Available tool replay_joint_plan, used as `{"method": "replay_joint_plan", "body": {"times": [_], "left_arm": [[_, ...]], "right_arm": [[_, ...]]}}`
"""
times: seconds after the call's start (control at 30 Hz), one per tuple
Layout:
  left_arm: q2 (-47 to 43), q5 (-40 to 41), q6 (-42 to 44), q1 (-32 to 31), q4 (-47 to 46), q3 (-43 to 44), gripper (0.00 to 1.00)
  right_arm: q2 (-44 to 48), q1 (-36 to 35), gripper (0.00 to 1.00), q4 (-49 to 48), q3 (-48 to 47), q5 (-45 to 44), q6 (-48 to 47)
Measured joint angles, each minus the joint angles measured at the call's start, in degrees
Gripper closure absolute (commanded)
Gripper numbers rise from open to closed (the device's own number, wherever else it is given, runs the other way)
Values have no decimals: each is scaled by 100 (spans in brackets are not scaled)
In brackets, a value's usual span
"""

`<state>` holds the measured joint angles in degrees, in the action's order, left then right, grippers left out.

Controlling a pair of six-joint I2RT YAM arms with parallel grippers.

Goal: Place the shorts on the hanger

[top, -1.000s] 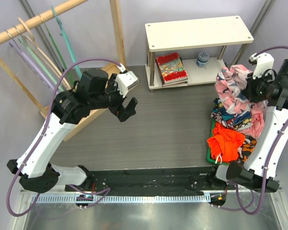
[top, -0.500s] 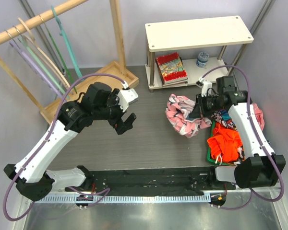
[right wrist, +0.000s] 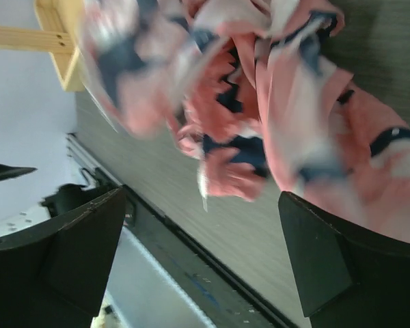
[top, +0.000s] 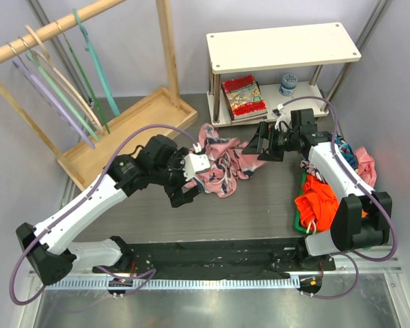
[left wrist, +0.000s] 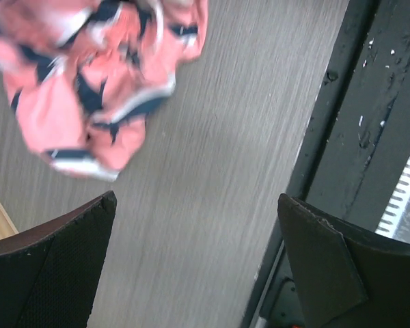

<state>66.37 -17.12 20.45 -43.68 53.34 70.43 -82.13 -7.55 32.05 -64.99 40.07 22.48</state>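
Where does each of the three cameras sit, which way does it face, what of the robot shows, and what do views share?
Top external: above and behind the bases, looking down at the table, both arms and the shorts.
Left wrist: on the left arm, facing the table; left gripper shows, open.
Right wrist: on the right arm, facing the shorts; right gripper shows, open.
Shared: all three see the shorts.

A white shelf unit (top: 283, 46) holds a red book (top: 244, 97) and small jar (top: 288, 84); an orange garment (top: 320, 198) lies nearby.
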Motion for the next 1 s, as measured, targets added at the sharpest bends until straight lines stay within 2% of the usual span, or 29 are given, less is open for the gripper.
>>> {"method": "replay_joint_plan", "body": {"times": [0.07, 0.13, 0.3, 0.53, 0.7, 0.83, 0.87, 0.9, 0.93, 0.97, 1.0], "left_arm": [[140, 11, 105, -173, -262, -26, 1], [319, 17, 173, -291, -599, -74, 3], [859, 66, 348, -387, -1543, -372, 7], [1740, 238, 553, -269, -2568, -813, 10], [2288, 299, 352, 151, -3047, -831, 20], [2675, 393, 260, 492, -3220, -809, 40], [2736, 433, 249, 525, -3224, -809, 51], [2796, 466, 258, 544, -3222, -809, 57], [2844, 481, 284, 544, -3213, -809, 63], [2863, 503, 247, 544, -3200, -809, 80], [2881, 514, 258, 544, -3165, -809, 91]], "right_arm": [[42, 15, 7, 2, 31, -87, -334], [74, 15, 16, 2, 90, -136, -612], [39, 15, 30, 24, 345, -186, -1064], [-332, -15, 27, -83, 308, -109, -1274], [-332, -415, 23, -535, 409, 70, -1137], [-409, -894, 23, -815, 614, 116, -979], [-459, -973, 26, -857, 614, 111, -962], [-540, -1084, 30, -922, 614, 94, -946], [-645, -1172, 38, -977, 614, 48, -933], [-730, -1228, 59, -1005, 614, 7, -931], [-817, -1268, 73, -1021, 614, -39, -931]]}}
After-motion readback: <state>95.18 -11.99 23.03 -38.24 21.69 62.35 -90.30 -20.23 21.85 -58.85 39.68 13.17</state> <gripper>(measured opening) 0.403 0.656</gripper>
